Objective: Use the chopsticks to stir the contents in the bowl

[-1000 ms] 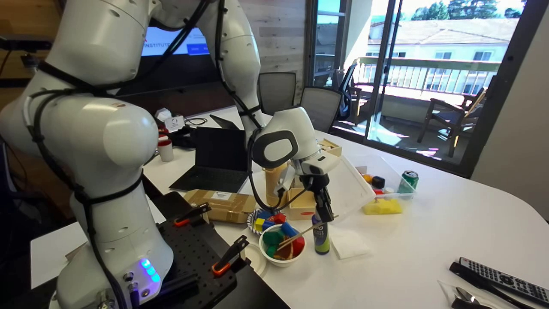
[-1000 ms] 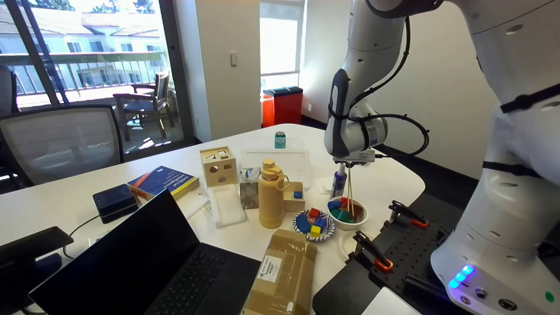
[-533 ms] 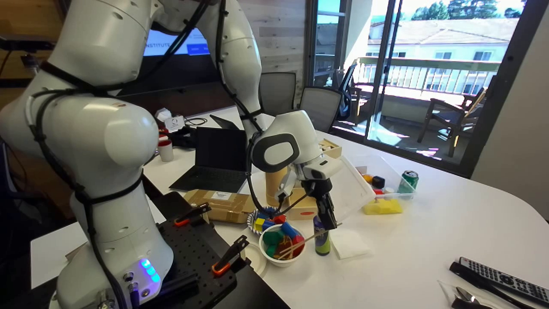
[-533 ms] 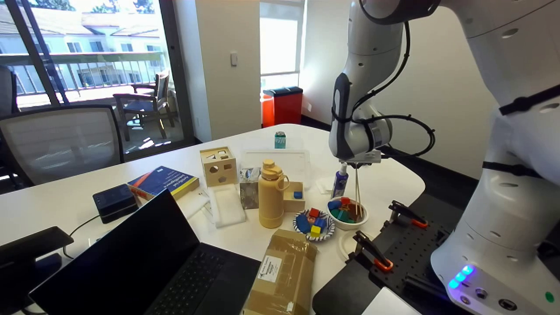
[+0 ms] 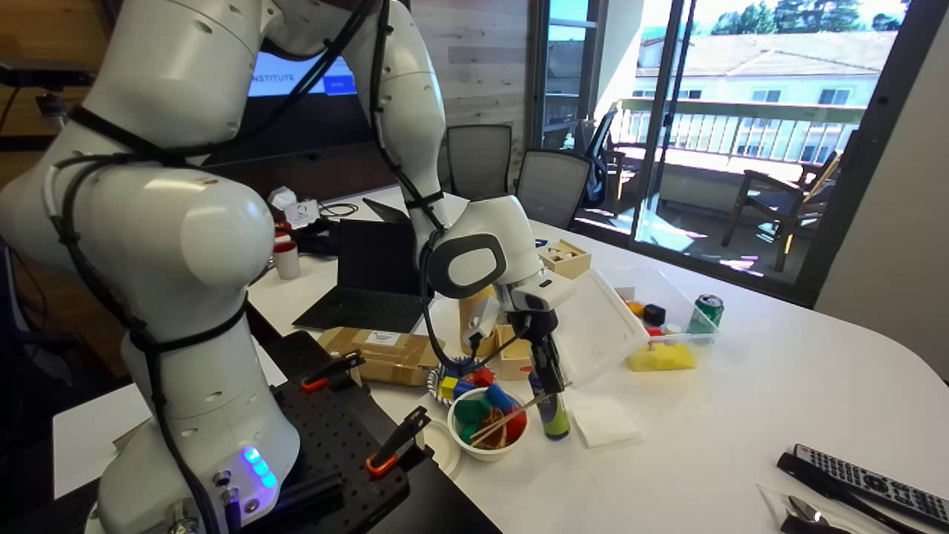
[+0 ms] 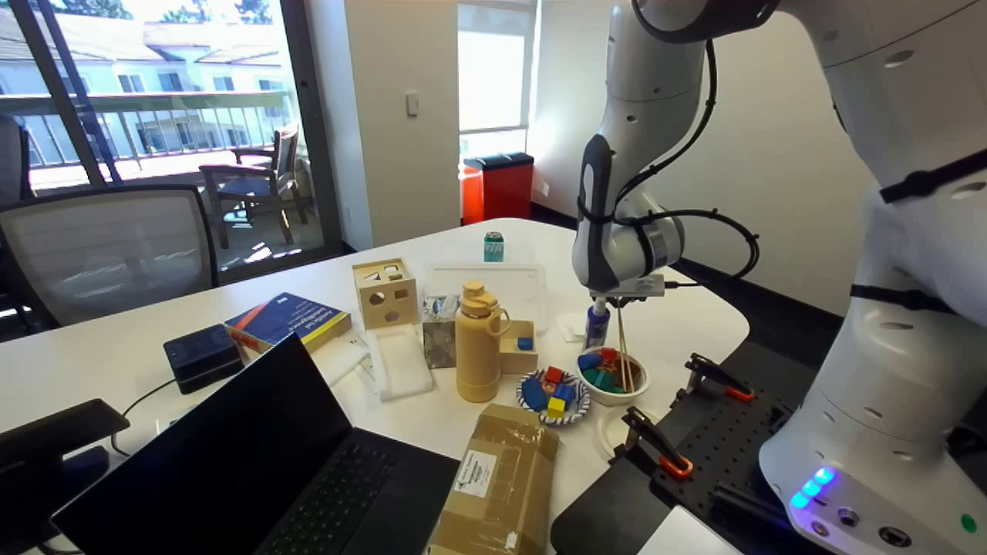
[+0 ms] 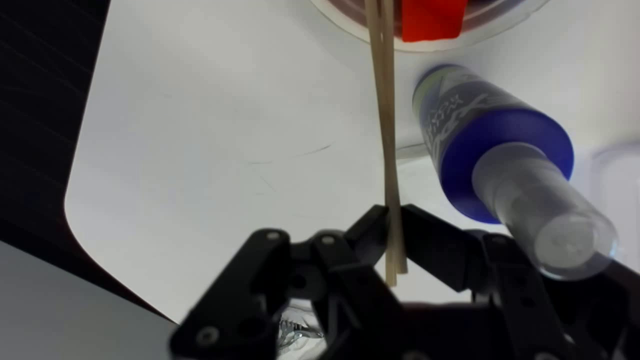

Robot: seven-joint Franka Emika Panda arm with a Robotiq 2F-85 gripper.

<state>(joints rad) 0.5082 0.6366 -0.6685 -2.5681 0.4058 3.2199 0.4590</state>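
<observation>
The bowl is small and round, with a white rim and outside. It holds green, red, blue and reddish-brown pieces. It also shows in an exterior view, and its rim crosses the top of the wrist view. My gripper is shut on the pale chopsticks near their upper ends, the two sticks side by side. In both exterior views the chopsticks slant down from the gripper, their lower ends among the pieces; the very tips are hard to make out.
A purple-and-green bottle stands beside the bowl, tilted, close to the gripper; its clear cap overlaps the right finger in the wrist view. A striped bowl of blocks, a yellow flask, a carton and clamps are near.
The arm first moved slightly right, then left in an exterior view. The chopsticks' lower ends shifted within the bowl, lately leftward. The bottle's top now leans further left.
</observation>
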